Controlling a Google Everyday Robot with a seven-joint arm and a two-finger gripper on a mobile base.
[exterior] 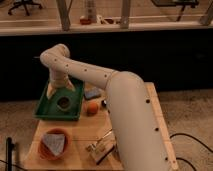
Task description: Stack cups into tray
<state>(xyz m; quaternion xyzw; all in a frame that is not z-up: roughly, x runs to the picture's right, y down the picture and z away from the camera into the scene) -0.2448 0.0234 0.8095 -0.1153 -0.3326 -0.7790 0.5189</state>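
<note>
Cup (63, 102) in tray (47, 111) — rim partly hidden | pincer (62, 90) spread just above it

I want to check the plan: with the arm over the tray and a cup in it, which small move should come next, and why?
Probably lift the gripper straight up and away. It hangs open just above the cup, which already stands upright in the tray, so this cup looks placed, and rising clears it without knocking it.

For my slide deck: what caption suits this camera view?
Robot arm reaching over the green tray, its gripper just above a cup standing in the tray.
</note>
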